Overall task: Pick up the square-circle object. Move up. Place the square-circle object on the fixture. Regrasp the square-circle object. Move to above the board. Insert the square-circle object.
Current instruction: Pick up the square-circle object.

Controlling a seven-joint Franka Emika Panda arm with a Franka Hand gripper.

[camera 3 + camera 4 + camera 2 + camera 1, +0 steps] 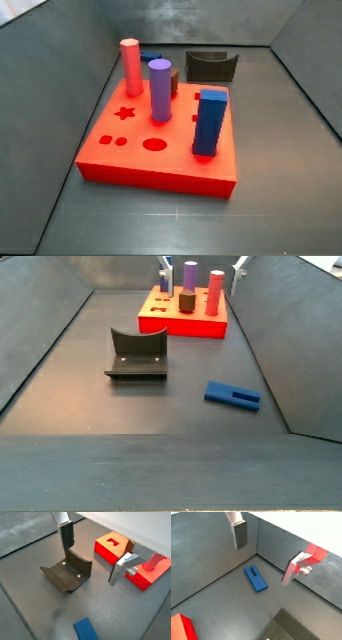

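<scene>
The square-circle object (256,578) is a blue peg lying flat on the grey floor, its slotted end away from the fixture (136,356); it also shows as the blue peg (234,396) in a side view. My gripper (268,554) hangs high above it, open and holding nothing. In a wrist view the gripper (93,554) hangs over the black fixture (67,574), with the peg (85,629) at the frame edge. The red board (160,165) lies beyond the fixture (211,66).
A purple cylinder (159,90), a pink hexagonal peg (131,65) and a dark-blue block (209,122) stand in the board. Grey walls (54,326) enclose the floor on all sides. A red block with a tan top (112,548) shows past the fingers.
</scene>
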